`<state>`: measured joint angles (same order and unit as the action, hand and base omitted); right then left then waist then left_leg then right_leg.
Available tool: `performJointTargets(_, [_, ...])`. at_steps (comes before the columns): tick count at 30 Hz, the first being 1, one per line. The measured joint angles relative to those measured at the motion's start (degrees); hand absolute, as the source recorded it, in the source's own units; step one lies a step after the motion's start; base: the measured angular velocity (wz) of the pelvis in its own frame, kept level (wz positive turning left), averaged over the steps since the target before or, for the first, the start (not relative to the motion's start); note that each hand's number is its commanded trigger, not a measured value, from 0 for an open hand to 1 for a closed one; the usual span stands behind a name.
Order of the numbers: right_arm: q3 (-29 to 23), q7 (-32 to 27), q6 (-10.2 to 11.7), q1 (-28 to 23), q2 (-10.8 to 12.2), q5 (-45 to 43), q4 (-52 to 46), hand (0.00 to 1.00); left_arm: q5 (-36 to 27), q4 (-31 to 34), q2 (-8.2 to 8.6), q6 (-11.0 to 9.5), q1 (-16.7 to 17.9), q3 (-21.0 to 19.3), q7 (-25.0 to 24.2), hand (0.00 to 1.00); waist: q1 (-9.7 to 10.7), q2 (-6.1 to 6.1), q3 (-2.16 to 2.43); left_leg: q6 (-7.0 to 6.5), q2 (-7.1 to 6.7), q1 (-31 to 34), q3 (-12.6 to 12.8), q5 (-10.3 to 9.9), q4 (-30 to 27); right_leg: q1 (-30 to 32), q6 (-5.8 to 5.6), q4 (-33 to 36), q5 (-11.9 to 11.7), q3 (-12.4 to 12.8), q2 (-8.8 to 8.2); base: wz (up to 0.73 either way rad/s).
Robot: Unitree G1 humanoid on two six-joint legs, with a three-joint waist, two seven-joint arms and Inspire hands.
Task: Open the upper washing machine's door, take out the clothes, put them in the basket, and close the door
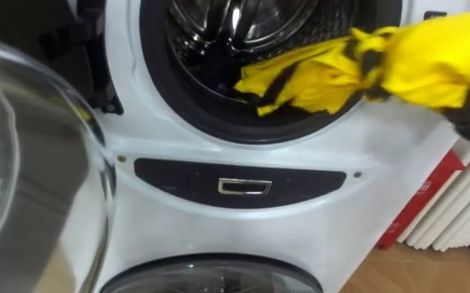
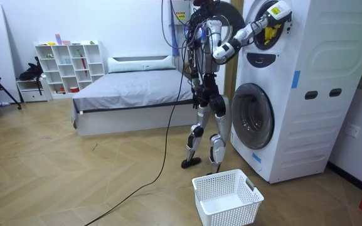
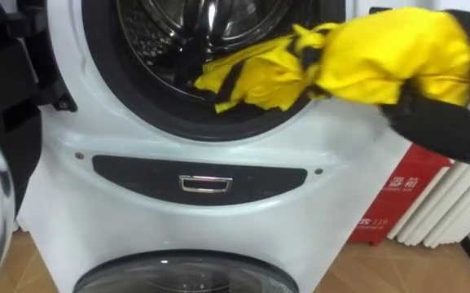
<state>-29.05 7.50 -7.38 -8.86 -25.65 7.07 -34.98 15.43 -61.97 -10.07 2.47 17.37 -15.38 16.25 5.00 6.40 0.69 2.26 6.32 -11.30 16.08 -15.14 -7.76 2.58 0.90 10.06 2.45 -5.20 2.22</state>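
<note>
A yellow garment (image 1: 430,57) with dark trim hangs half out of the upper washing machine's drum (image 1: 218,32), its tail still over the black door rim. My right hand (image 3: 430,114) comes in from the right. The bulk of the garment is bunched over it, with dark fingers (image 1: 371,61) curled into the cloth. In the room view I stand upright at the white stacked machines (image 2: 306,94), my arm raised to the upper opening, where the yellow garment (image 2: 267,28) shows.
The upper machine's open glass door (image 1: 23,163) juts out on my left. The lower machine's round door (image 1: 210,277) is below. A red object (image 3: 397,203) and a white pleated screen stand to the right. A white laundry basket (image 2: 228,198) sits on the floor beside me.
</note>
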Motion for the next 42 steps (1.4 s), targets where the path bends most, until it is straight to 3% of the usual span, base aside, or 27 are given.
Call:
performJointTargets(6, [-0.02, -4.53, 1.01, -3.68, 0.05, -0.18, 0.00, 1.00, 0.02, 0.02, -0.21, 0.02, -0.33, 1.01, 0.71, 0.00, -0.15, 0.15, 0.05, -0.09, -0.04, -0.40, 2.23, -0.08, -0.07, 0.50, 0.08, -0.04, -0.76, 1.78, 0.37, -0.18])
performJointTargets(9, [-0.01, -6.22, 1.85, -5.93, 1.48, -0.91, 0.15, 1.00, -0.04, 0.04, -0.25, 0.25, -1.15, 1.42, 0.76, 0.00, -0.24, -0.17, 0.10, -0.08, -0.01, -0.40, 4.47, -0.18, -0.19, 1.62, 0.13, 0.57, -1.27, 3.31, 0.71, -0.31])
performJointTargets(12, [0.02, -6.34, 1.81, -6.76, 3.53, -0.80, 0.40, 1.00, -0.16, -0.10, -0.31, 1.11, -2.58, 2.50, 0.57, 0.00, -0.31, -1.06, 0.20, 0.05, 0.32, -0.47, 8.01, -0.66, -1.16, 2.67, 0.40, 0.69, -2.54, 6.71, 1.72, -0.64])
performJointTargets(15, [0.36, -7.09, 1.86, -7.98, 4.02, 0.46, 0.40, 1.00, -0.51, -1.37, -0.49, 1.13, -4.69, 3.42, 0.58, 0.00, 0.13, -2.11, 0.15, 0.21, 0.66, -0.55, 12.66, -1.39, -2.13, 3.87, -0.23, 0.23, -3.81, 10.78, 3.01, -0.79])
performJointTargets(18, [1.13, -8.62, 2.25, -11.53, 8.28, -0.14, 0.77, 1.00, -3.61, -2.56, -0.36, 1.31, -6.51, 5.84, 0.51, 0.00, 2.31, -2.80, -0.17, 0.36, 0.92, -0.43, 16.21, -1.45, -3.10, 4.63, -1.02, -0.86, -5.13, 15.11, 4.43, -0.63])
performJointTargets(20, [3.50, -10.40, 2.33, -12.60, 10.44, -0.03, 3.89, 1.00, -3.78, -2.07, 0.38, 1.55, -7.41, 9.16, -0.73, 0.00, 3.72, -5.12, -0.12, 0.66, 1.78, -0.35, 21.71, -1.40, -3.58, 5.77, -1.81, -1.00, -5.69, 17.56, 4.92, -0.78])
performJointTargets(21, [4.37, -10.94, 2.32, -12.60, 10.87, -0.39, 4.77, 1.00, -3.79, -1.95, 0.54, 1.70, -7.85, 9.95, -1.00, 0.00, 4.34, -5.76, -0.23, 0.97, 2.43, -0.30, 23.95, -1.39, -3.95, 6.69, -1.40, 0.23, -5.11, 17.47, 4.79, -0.40])
performJointTargets(22, [6.04, -12.10, 2.32, -12.68, 11.22, -1.66, 6.51, 1.00, -3.79, -1.91, 0.95, 1.97, -8.89, 10.89, -1.40, 0.00, 6.42, -6.76, -0.19, 1.80, 3.65, -0.36, 28.97, -1.48, -4.78, 8.81, -1.48, 7.60, -1.67, 16.31, 3.57, 0.00])
performJointTargets(23, [6.66, -13.26, 2.38, -12.61, 11.21, -3.37, 8.36, 1.00, -3.57, -2.18, 1.88, 1.88, -10.28, 11.63, -1.70, 0.00, 8.02, -7.29, -0.02, 2.55, 3.96, -1.01, 33.31, -1.45, -5.14, 10.45, -1.61, 13.96, 2.98, 15.63, 1.60, -0.04])
performJointTargets(24, [7.83, -14.48, 2.72, -12.06, 11.30, -4.68, 11.39, 1.00, -3.64, -2.55, 2.10, 1.39, -11.60, 11.86, -2.00, 0.00, 8.96, -7.11, -0.43, 2.94, 2.91, -0.81, 34.33, -1.57, -6.11, 11.41, -2.05, 14.60, 5.25, 18.91, 2.22, -0.25])
performJointTargets(25, [8.50, -14.65, 2.64, -11.92, 11.37, -5.05, 13.20, 1.00, -3.85, -3.01, 2.14, 1.10, -12.26, 11.90, -2.17, 0.00, 8.59, -7.41, -0.59, 2.52, 2.64, -0.21, 33.54, -1.33, -6.06, 11.46, -2.02, 14.40, 5.01, 19.97, 3.07, -0.74])
performJointTargets(26, [10.55, -14.62, 2.43, -12.06, 12.08, -5.46, 16.74, 1.00, -4.99, -3.68, 1.82, 0.75, -12.34, 11.95, -2.36, 0.00, 8.05, -7.96, -0.54, 1.94, 2.08, 0.57, 30.38, -0.98, -5.36, 10.74, -1.14, 12.70, 3.86, 22.78, 5.00, -0.81])
performJointTargets(29, [12.54, -14.23, 2.48, -12.81, 14.49, -3.59, 21.26, 1.00, -8.22, -5.27, 1.33, 0.86, -12.26, 13.53, -2.95, 0.00, 8.51, -8.70, -0.56, 1.13, 1.54, 1.73, 23.35, -1.58, -5.15, 9.48, 0.16, 9.49, 1.17, 24.95, 7.63, -0.90])
performJointTargets(32, [13.25, -16.29, 4.00, -12.63, 14.75, -3.15, 26.02, 1.00, -8.64, -5.30, 1.45, 0.64, -12.89, 15.19, -3.11, 0.00, 9.94, -9.04, -0.41, 0.87, 1.51, 4.15, 22.15, -1.71, -5.77, 10.55, 0.44, 7.39, -0.96, 25.59, 7.95, -0.23])
performJointTargets(33, [13.27, -16.64, 4.39, -12.46, 14.76, -3.18, 27.65, 1.00, -8.68, -5.18, 1.47, 0.63, -13.12, 15.88, -3.12, 0.00, 10.50, -9.69, -0.13, 0.85, 1.63, 4.59, 21.99, -1.69, -5.83, 10.54, 0.41, 6.60, -1.42, 25.64, 7.95, 0.00])
performJointTargets(36, [13.62, -18.73, 4.86, -12.04, 14.94, -3.16, 36.24, 1.00, -9.02, -4.65, 1.88, 0.61, -13.21, 19.18, -3.12, 0.00, 11.05, -10.81, 0.02, 0.44, 0.98, 5.37, 20.51, -1.49, -5.75, 10.58, 0.57, 5.18, -2.58, 26.25, 8.44, -0.14])
performJointTargets(42, [16.72, -20.76, 4.87, -10.30, 15.20, -3.09, 46.47, 1.00, -9.82, -4.59, 1.86, -1.45, -13.84, 23.43, -3.12, 0.00, 11.32, -14.54, -0.26, 0.29, 0.40, 8.21, 19.58, -1.57, -5.71, 13.39, 0.06, 5.78, -2.84, 26.20, 8.35, -0.03])
